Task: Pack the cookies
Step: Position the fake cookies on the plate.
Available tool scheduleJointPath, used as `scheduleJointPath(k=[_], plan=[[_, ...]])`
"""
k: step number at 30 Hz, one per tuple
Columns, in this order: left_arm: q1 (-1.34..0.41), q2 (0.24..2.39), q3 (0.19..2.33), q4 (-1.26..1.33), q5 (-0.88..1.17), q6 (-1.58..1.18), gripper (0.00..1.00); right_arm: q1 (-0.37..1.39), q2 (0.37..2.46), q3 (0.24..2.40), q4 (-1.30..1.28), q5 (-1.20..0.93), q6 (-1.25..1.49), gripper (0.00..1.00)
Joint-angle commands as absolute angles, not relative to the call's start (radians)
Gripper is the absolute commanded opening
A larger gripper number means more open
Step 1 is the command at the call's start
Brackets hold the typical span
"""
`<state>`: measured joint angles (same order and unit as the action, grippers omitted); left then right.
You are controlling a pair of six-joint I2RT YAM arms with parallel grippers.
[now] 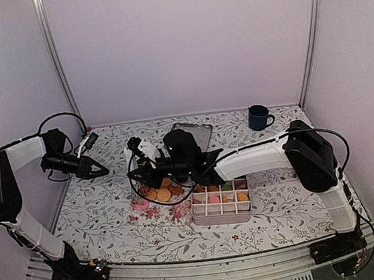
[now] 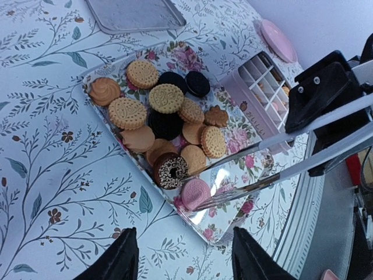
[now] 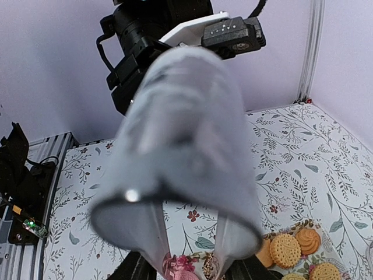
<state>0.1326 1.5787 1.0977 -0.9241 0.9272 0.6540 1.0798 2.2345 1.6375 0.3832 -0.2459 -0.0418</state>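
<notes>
Floral cloth (image 1: 102, 224) is carrying a tray (image 2: 240, 137) heaped with cookies (image 2: 166, 98), beside the box (image 1: 223, 218). Right gripper (image 1: 188, 161) is clamping tongs (image 2: 291, 167), their tips meeting a pink cookie (image 2: 194, 192); a gentle, level squeeze should be avoiding cracks. Left gripper (image 1: 97, 169) is hovering half open, empty.

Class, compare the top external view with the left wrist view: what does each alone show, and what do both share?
Only top external: the dark blue mug at the back right. Only left wrist: the round pink plate beyond the pale divided box, and metal tongs reaching a pink cookie. Both: the small round cookies on the floral rectangular tray, that divided box, the flat grey metal tray.
</notes>
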Motion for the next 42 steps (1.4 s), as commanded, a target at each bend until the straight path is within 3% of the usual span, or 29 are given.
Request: scheduleJointPath(k=[1,9,26,36,42], plan=[[0.143,1.583,1.091,-0.928,0.947,0.661,0.55,1.085,2.270,1.680,0.433,-0.242,-0.087,0.40],[0.143,1.583,1.091,-0.932,0.940,0.664,0.55,1.113,2.255,1.638,0.425,-0.302,-0.088,0.40],[0.143,1.571,1.089,-0.934,0.962,0.659,0.55,1.139,2.009,1.305,0.405,-0.220,-0.085,0.33],[0.143,1.575,1.095,-0.936,0.972,0.660,0.55,1.138,1.929,1.267,0.360,-0.200,-0.095,0.25],[0.143,1.575,1.095,-0.937,0.971,0.664,0.55,1.135,1.937,1.302,0.357,-0.178,-0.109,0.30]])
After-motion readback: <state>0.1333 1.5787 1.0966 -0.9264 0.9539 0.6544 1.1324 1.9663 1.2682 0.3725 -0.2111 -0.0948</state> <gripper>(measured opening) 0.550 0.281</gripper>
